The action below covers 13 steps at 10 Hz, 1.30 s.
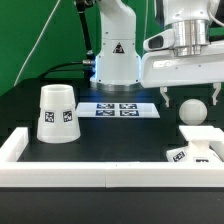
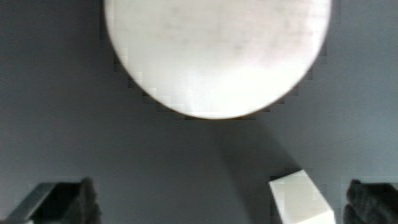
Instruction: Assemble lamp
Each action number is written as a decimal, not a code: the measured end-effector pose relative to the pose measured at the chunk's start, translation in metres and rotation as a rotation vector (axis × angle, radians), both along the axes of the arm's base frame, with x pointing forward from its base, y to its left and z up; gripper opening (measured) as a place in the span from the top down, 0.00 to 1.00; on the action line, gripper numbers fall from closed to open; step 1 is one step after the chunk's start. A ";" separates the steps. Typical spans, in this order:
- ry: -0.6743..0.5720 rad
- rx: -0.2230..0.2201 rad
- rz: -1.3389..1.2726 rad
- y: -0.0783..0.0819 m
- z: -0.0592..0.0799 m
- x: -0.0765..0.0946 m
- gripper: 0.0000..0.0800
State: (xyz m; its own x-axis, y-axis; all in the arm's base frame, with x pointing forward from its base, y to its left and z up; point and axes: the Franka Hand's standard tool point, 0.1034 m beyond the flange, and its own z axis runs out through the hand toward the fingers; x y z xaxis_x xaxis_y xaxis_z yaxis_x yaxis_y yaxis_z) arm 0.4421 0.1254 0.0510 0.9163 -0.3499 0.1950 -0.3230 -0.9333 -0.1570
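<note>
The white bulb [image 1: 192, 110] stands with its ball head up on the black table behind the blocky white base [image 1: 201, 142] at the exterior view's right. My gripper [image 1: 189, 93] hangs just above the ball, jaws wide open and empty, one finger to each side. In the wrist view the ball [image 2: 217, 50] fills the top middle of the frame ahead of my gripper [image 2: 214, 205], with dark fingertips [image 2: 54, 202] at the corners and a sliver of white part [image 2: 299, 195] below. The cone shade [image 1: 57, 113] stands apart on the black table at the exterior view's left.
The marker board [image 1: 120, 108] lies flat in the middle, in front of the robot's pedestal [image 1: 116, 62]. A long white rail border [image 1: 90, 166] runs along the front and up the left side. A green backdrop stands behind.
</note>
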 end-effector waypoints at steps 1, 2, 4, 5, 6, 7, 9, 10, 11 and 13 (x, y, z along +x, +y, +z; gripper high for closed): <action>0.020 0.001 0.009 0.000 -0.002 -0.002 0.13; 0.024 0.001 0.016 0.002 -0.002 -0.003 0.13; 0.172 0.039 0.033 0.004 -0.002 -0.009 0.13; 0.204 0.054 0.034 0.006 0.000 -0.005 0.13; 0.280 0.079 0.047 0.007 0.001 -0.007 0.13; 0.322 0.098 0.049 0.008 0.004 -0.004 0.13; 0.461 0.149 0.053 0.006 0.004 -0.006 0.13; 0.495 0.163 0.049 0.005 0.003 -0.005 0.13; 0.565 0.186 0.064 0.005 0.003 -0.011 0.13; 0.680 0.235 0.084 0.002 -0.002 -0.013 0.13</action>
